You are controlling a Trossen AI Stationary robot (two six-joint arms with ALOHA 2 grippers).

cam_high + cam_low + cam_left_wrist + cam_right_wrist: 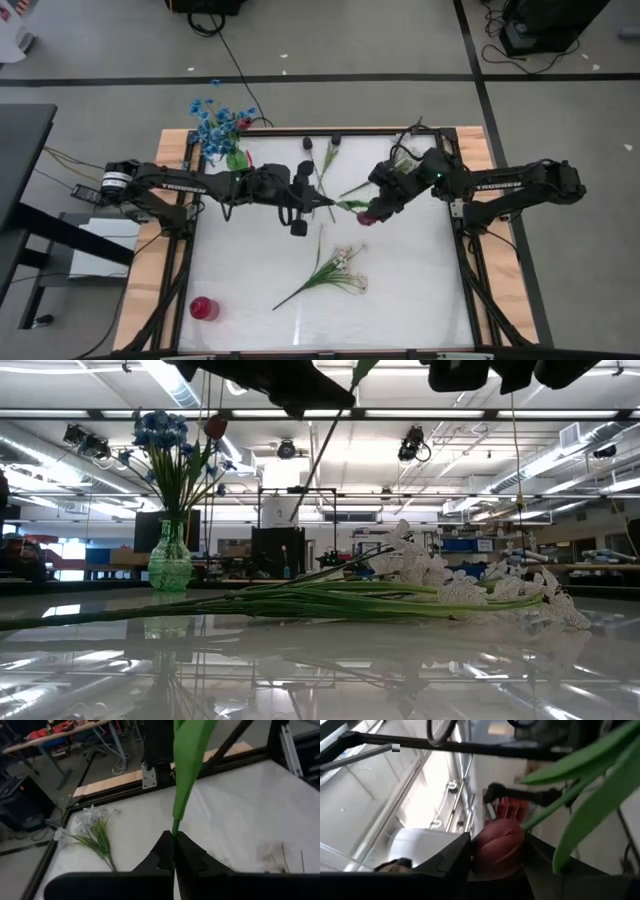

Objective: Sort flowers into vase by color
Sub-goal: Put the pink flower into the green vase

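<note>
A pink-red tulip [366,214] hangs high over the table's middle between my two grippers. My left gripper [325,203] is shut on its green stem. My right gripper [497,857] is open, with the red bud [497,845] between its fingers. The tulip's long green leaves [590,780] spread toward the right arm. A spray of white blossoms [335,270] lies flat on the table nearer the front. Two dark buds [322,148] lie on their stems near the far edge. Blue flowers [165,435] stand in a green glass vase [170,560] at the far left corner. My left gripper pinches the tulip's stem [175,826] between its two fingers, just below the base of a leaf. The fingers come nearly level from the table's left. The tulip is lifted clear of the table. Whether my right gripper's fingers [462,855] touch the bud, I cannot tell.
A red container [204,308] stands near the front left corner. A black frame [470,215] with wooden strips borders the white table top. Bare table lies at the right and along the front edge.
</note>
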